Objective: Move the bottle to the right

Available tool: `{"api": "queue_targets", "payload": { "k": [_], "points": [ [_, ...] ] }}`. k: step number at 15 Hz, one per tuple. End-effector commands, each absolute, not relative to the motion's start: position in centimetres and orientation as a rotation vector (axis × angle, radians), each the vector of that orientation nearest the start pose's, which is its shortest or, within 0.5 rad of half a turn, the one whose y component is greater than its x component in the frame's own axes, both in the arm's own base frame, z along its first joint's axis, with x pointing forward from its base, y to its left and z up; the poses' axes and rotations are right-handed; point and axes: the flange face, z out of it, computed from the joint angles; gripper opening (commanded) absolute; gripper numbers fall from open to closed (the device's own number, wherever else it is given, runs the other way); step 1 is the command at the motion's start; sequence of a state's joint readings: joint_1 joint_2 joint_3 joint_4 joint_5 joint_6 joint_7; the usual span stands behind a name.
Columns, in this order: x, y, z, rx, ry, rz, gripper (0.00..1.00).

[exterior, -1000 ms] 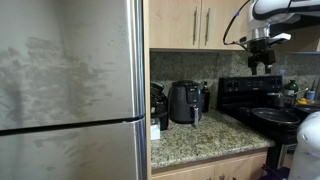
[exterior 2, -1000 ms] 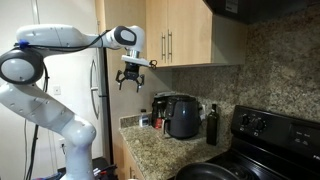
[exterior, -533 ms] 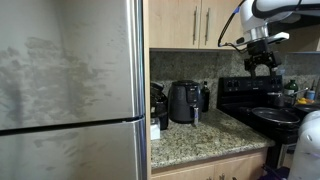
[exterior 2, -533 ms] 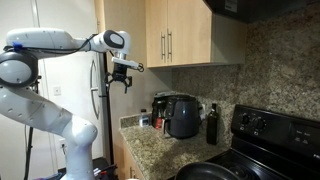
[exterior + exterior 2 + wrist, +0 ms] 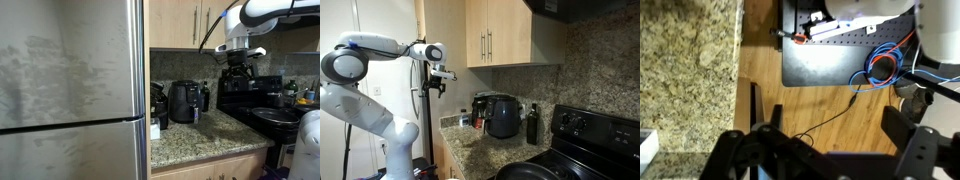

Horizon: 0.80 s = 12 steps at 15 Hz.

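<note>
Bottle (image 5: 532, 125), dark, upright on granite desk (image 5: 480, 150), lower right of ctr, just beside black air fryer (image 5: 502, 115). Farther back, upper left: gripper (image 5: 435, 82) in mid-air, fingers (image 5: 925, 150) wide apart, nothing btwn.

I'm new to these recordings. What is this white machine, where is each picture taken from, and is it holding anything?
The white machine is a jointed robot arm ending in a two-fingered pincer. Two pictures come from cameras standing in the kitchen. The third comes from a camera on the arm's wrist, looking down past the pincer at the floor and the granite counter. In an exterior view, that counter holds a black air fryer and a dark bottle, beside a black stove. The pincer hangs open in the air, well away from the bottle, holding nothing.
</note>
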<state>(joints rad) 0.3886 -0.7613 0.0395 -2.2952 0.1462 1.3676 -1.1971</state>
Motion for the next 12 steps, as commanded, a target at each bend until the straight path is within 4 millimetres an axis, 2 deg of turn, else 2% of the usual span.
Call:
{"api": "queue_targets", "payload": {
  "k": [1,2,3,4,5,6,7,8,9,12],
  "points": [
    [27.1,21.7,58.0,2.270,2.318,0.072,1.00],
    [27.6,24.4,56.4,2.323,2.302,0.125,1.00],
    [26.5,21.5,58.1,2.264,2.335,0.057,1.00],
    [26.6,22.8,57.5,2.259,2.329,0.060,1.00],
    [26.6,22.9,57.3,2.257,2.332,0.046,1.00],
    [26.7,22.7,57.3,2.263,2.330,0.046,1.00],
    [26.6,22.2,57.9,2.273,2.262,-0.065,1.00],
    [26.4,21.9,58.1,2.300,2.202,-0.051,1.00],
    [26.2,22.2,58.0,2.392,2.100,0.057,1.00],
    [26.1,23.4,58.1,2.574,1.939,0.222,1.00]
  ]
}}
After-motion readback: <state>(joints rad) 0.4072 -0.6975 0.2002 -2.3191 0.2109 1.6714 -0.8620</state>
